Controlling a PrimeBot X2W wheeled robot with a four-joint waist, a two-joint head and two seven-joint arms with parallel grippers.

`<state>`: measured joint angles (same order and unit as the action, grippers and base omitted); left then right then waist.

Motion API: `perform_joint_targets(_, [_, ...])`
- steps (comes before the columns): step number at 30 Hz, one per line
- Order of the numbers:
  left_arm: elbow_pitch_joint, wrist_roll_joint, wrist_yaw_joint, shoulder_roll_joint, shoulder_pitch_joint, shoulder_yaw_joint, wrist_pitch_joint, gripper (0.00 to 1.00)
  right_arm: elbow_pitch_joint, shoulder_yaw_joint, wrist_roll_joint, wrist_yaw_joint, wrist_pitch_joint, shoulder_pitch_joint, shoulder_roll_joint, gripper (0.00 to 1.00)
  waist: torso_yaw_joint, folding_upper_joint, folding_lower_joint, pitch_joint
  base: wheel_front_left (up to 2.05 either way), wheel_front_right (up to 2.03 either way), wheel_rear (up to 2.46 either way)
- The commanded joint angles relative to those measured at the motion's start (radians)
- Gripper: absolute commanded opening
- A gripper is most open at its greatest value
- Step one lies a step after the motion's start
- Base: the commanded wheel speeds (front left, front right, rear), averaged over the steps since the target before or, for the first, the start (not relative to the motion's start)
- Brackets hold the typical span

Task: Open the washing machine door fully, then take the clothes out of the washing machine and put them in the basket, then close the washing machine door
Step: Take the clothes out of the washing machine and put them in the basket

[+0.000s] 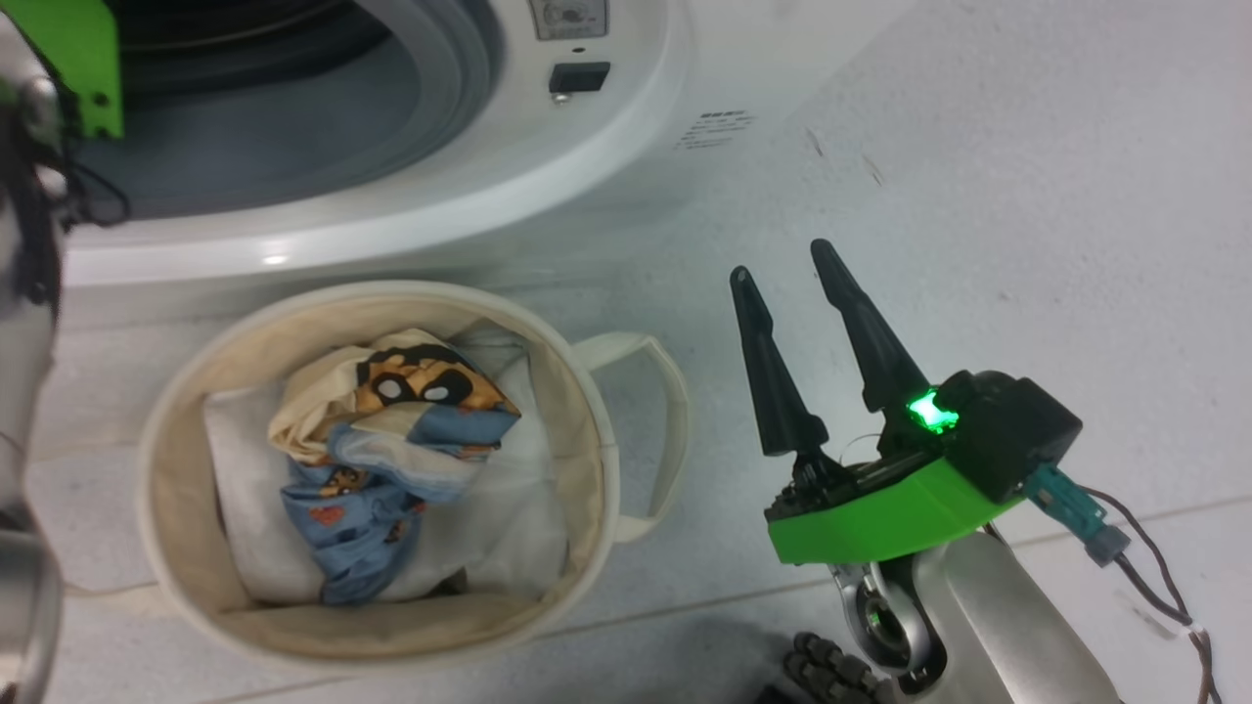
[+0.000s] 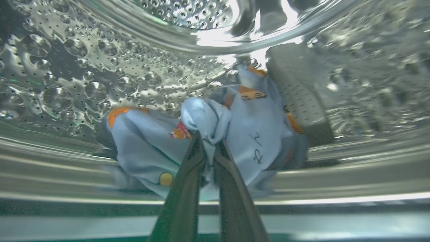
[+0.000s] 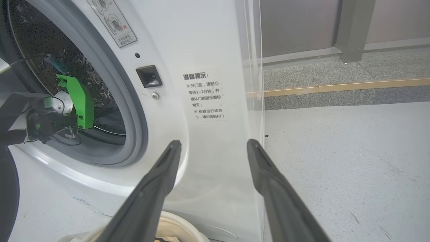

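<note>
Wrist cam: L gripper point(image 2: 208, 141) on clothes point(image 2: 258, 124)

Cream basket point(image 1: 391, 631) holding clothes point(image 1: 391, 460), washing machine point(image 1: 606, 166) behind, right pincer point(image 1: 781, 260) spread beside it.

The washing machine point(image 3: 208, 50) has a notice point(image 3: 204, 97) on its white front, headed 温馨提示, with 1~2分钟 among its lines. The pictogram sticker point(image 3: 112, 22) above it is too small to read. Dark handwritten marks point(image 2: 256, 148) on the light blue garment point(image 2: 265, 127) are illegible.
</note>
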<state>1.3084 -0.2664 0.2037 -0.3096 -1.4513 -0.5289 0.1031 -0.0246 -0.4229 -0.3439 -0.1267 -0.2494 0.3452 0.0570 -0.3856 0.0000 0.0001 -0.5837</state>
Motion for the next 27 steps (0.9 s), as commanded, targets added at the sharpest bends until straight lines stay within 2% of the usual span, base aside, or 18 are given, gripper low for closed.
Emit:
perform_joint_targets(1, [-0.021, -0.011, -0.002, -0.023, -0.004, 0.021, -0.018, 0.0, -0.025, -0.016, 0.001, -0.004, -0.012, -0.001, -0.007, 1.0, 0.017, 0.0, -0.0001, 0.024, 0.0, 0.0, 0.0])
perform_joint_targets(15, [-0.031, -0.108, -0.093, 0.085, 0.162, 0.063, -0.245, 0.0, 0.035, -0.029, 0.02, -0.004, -0.012, -0.006, -0.007, 1.0, 0.131, 0.0, -0.0001, 0.16, 0.0, 0.0, 0.0])
perform_joint_targets(19, [-0.05, -0.131, -0.131, 0.116, 0.215, 0.071, -0.318, 0.0, 0.054, -0.026, 0.015, -0.004, -0.012, -0.015, -0.004, 1.0, 0.164, 0.0, -0.0001, 0.212, 0.0, 0.0, 0.0])
perform_joint_targets(25, [-0.117, -0.169, -0.193, 0.166, 0.306, 0.087, -0.357, 0.0, 0.086, -0.005, -0.003, -0.004, -0.012, -0.027, 0.025, 1.0, 0.219, 0.0, -0.0001, 0.301, 0.0, 0.0, 0.0])
perform_joint_targets(27, [-0.133, -0.172, -0.2, 0.17, 0.322, 0.087, -0.359, 0.0, 0.09, 0.002, -0.005, -0.004, -0.012, -0.028, 0.032, 1.0, 0.227, 0.0, -0.0001, 0.315, 0.0, 0.0, 0.0])
